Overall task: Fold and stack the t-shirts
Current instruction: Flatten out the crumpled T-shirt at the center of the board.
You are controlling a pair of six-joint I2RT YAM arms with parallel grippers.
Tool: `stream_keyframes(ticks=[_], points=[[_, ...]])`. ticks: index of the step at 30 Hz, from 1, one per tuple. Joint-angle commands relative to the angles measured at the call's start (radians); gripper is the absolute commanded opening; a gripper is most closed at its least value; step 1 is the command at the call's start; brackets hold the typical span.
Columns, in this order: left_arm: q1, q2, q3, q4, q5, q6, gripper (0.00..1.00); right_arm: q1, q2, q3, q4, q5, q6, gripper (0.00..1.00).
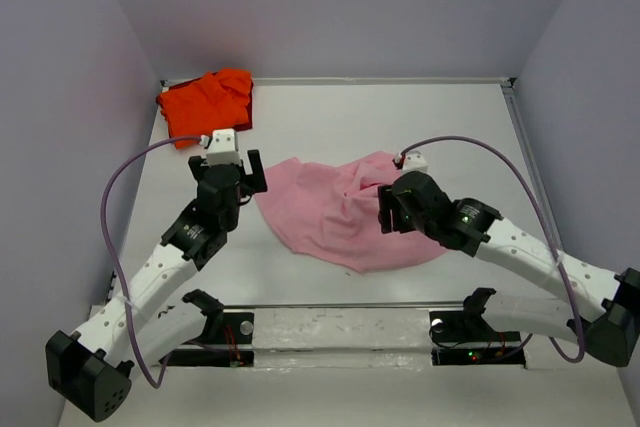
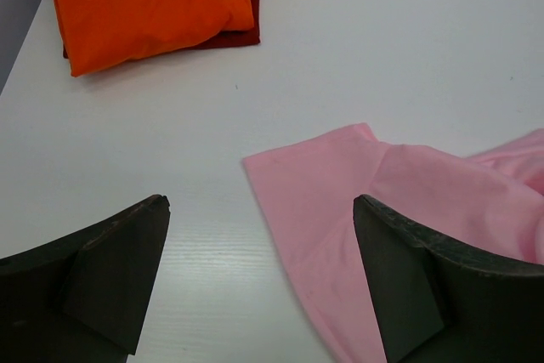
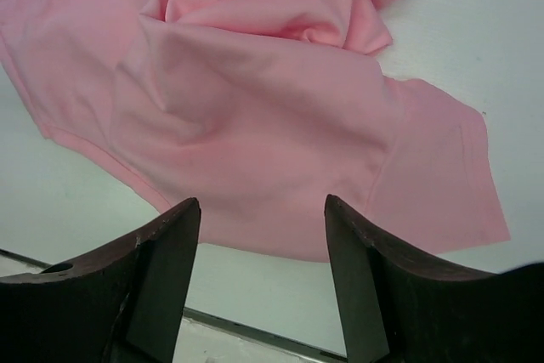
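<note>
The light pink t-shirt [image 1: 330,215] lies crumpled and bunched in the middle of the white table. The orange-red t-shirt [image 1: 205,102] sits folded in the far left corner. My left gripper [image 1: 228,169] hovers open at the pink shirt's left edge; the left wrist view shows its gripper [image 2: 261,203] over a flat pink sleeve [image 2: 340,176], with the orange-red t-shirt [image 2: 144,6] beyond. My right gripper [image 1: 385,209] hangs open above the pink shirt's right part. In its own view that gripper [image 3: 262,203] holds nothing, and the rumpled pink t-shirt [image 3: 255,108] lies below it.
A metal rail [image 1: 330,312] runs along the table's near edge, also seen as a rail [image 3: 255,333] in the right wrist view. Lilac walls close in the left, back and right sides. A darker red layer [image 2: 229,38] shows under the orange-red shirt.
</note>
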Motion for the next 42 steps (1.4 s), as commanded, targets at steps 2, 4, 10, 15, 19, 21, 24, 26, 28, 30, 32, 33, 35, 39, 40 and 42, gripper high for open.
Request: stream_keyframes(ticks=[2,4,10,15,19,21,24,26,28,30,32,33,35,39,40,42], points=[[0.006,0.008,0.043,0.027,0.029,-0.004,0.99,0.006,-0.092,-0.076,-0.084,0.005,0.1,0.65],[0.007,0.014,0.045,0.025,0.032,-0.004,0.99,0.006,-0.069,-0.117,-0.051,-0.064,0.099,0.64],[0.006,0.018,0.043,0.021,0.029,-0.003,0.99,0.045,0.04,-0.122,0.06,-0.136,0.094,0.6],[0.006,0.02,0.043,0.019,0.026,-0.003,0.99,0.084,0.151,-0.099,0.1,-0.136,0.091,0.6],[0.006,0.021,0.043,0.019,0.029,-0.003,0.99,0.095,0.215,-0.11,0.149,-0.161,0.095,0.6],[0.007,0.021,0.043,0.019,0.028,-0.003,0.99,0.108,0.244,-0.118,0.18,-0.168,0.097,0.6],[0.006,0.02,0.043,0.018,0.026,-0.003,0.99,0.118,0.336,-0.115,0.213,-0.184,0.094,0.6],[0.006,0.018,0.041,0.018,0.025,-0.001,0.99,0.127,0.368,-0.11,0.23,-0.187,0.096,0.6],[0.007,0.017,0.041,0.018,0.023,-0.001,0.99,0.139,0.416,-0.09,0.253,-0.214,0.091,0.6],[0.007,0.015,0.043,0.018,0.023,-0.001,0.99,0.139,0.448,-0.07,0.267,-0.236,0.086,0.6],[0.006,0.014,0.041,0.018,0.022,-0.001,0.99,0.15,0.485,-0.027,0.285,-0.253,0.08,0.6],[0.006,0.012,0.041,0.016,0.02,-0.001,0.99,0.15,0.523,-0.01,0.293,-0.259,0.077,0.6],[0.006,0.009,0.041,0.016,0.017,-0.003,0.99,0.159,0.592,0.06,0.307,-0.285,0.068,0.6],[0.006,0.0,0.041,0.016,0.003,-0.003,0.99,0.168,0.727,0.223,0.313,-0.314,0.043,0.6],[0.007,-0.005,0.041,0.016,-0.001,-0.003,0.99,0.168,0.755,0.259,0.312,-0.322,0.039,0.6],[0.006,-0.012,0.04,0.014,-0.012,-0.003,0.99,0.168,0.81,0.374,0.312,-0.331,0.019,0.6]])
